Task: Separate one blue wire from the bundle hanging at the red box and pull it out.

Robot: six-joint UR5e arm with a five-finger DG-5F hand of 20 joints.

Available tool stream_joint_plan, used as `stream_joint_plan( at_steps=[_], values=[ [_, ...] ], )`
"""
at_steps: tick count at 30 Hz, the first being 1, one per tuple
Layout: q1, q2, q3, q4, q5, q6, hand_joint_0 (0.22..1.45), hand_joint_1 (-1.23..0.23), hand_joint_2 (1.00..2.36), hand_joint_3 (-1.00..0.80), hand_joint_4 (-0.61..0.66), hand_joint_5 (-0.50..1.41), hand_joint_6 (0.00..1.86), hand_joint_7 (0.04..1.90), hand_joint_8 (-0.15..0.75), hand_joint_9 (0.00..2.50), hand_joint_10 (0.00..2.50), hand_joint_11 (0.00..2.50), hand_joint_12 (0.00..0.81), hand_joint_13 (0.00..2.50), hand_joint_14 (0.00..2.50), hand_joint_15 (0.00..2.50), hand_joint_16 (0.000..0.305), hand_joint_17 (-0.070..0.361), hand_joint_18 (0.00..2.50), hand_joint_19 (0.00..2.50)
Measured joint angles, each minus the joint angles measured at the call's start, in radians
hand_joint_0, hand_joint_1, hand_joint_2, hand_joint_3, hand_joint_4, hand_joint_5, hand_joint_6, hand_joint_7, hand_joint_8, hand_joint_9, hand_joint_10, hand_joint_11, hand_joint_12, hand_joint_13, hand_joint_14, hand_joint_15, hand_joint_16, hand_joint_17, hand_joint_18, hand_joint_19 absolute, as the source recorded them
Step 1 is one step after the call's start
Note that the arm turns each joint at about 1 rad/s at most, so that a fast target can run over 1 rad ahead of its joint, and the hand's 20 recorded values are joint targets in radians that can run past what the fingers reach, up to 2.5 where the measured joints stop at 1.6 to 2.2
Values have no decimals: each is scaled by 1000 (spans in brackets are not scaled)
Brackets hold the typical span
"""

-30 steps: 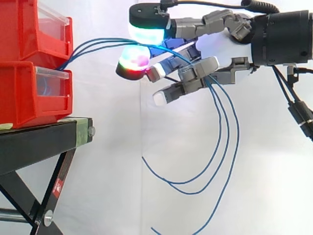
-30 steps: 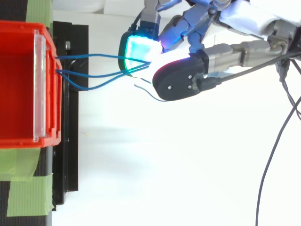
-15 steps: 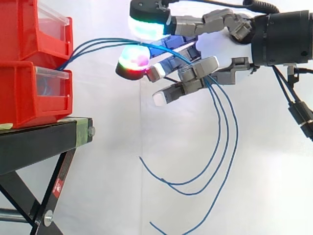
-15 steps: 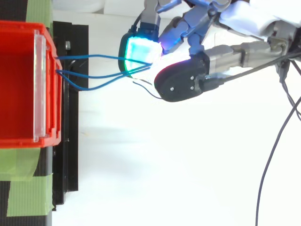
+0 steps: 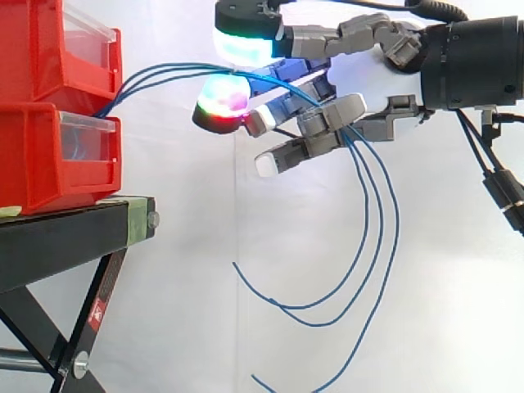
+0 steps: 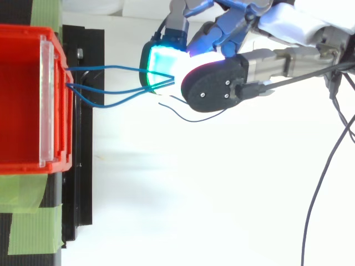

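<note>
Two red bins (image 5: 45,98) are sitting stacked on the black stand (image 5: 65,237), each with a clear front panel (image 5: 82,135). The blue wires (image 5: 164,74) are emerging at the front between the bins and running across to the hand (image 5: 327,119). The hand's fingers are extended and relaxed, carrying the wires, which are lying across them. The thumb pad (image 5: 246,37) is standing slightly clear above them. The side view is showing the wires hanging below the hand in long loops (image 5: 364,270). The top view is showing green tape (image 6: 28,233) on the stand. A white curtain (image 5: 205,246) is hanging behind.
</note>
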Motion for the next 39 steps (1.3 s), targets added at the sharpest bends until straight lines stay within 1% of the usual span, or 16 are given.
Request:
stream_joint_plan(
  at_steps=[8,12,14,17,18,28,29,30,33,39],
  values=[
    [3,0,0,-1,6,0,648,-705,1020,-273,219,-214,831,972,364,1054,11,1297,309,1454,656,1290,54,121,722,640],
    [4,0,0,0,6,0,658,-740,1020,-268,211,-216,830,979,354,1049,12,1306,307,1454,654,1281,54,121,724,639],
    [5,0,0,0,6,0,668,-792,1020,-267,219,-219,830,985,353,1038,11,1300,309,1449,659,1285,54,121,722,647],
    [5,0,0,0,8,0,687,-824,1020,-267,218,-221,832,984,348,1029,12,1306,310,1449,655,1285,53,120,721,647],
    [5,0,0,-1,8,0,691,-831,1020,-271,222,-222,833,985,347,1020,13,1310,301,1448,645,1292,54,120,723,639],
    [7,0,0,0,10,0,720,-873,1019,-279,220,-231,838,973,339,969,13,1303,303,1429,632,1300,53,120,712,633],
    [7,0,0,0,10,0,724,-876,1021,-274,219,-233,838,972,334,958,12,1308,312,1427,633,1294,53,120,711,635],
    [7,0,0,-1,10,0,729,-877,1021,-269,219,-233,838,969,333,953,12,1310,301,1419,635,1301,53,119,707,637],
    [7,0,0,-1,10,0,740,-895,1023,-240,212,-241,839,969,324,910,13,1308,306,1401,624,1308,53,120,697,635],
    [8,0,0,0,9,1,753,-937,1025,-199,207,-261,829,988,309,765,13,1297,310,1310,658,1278,55,123,654,609]
  ],
)
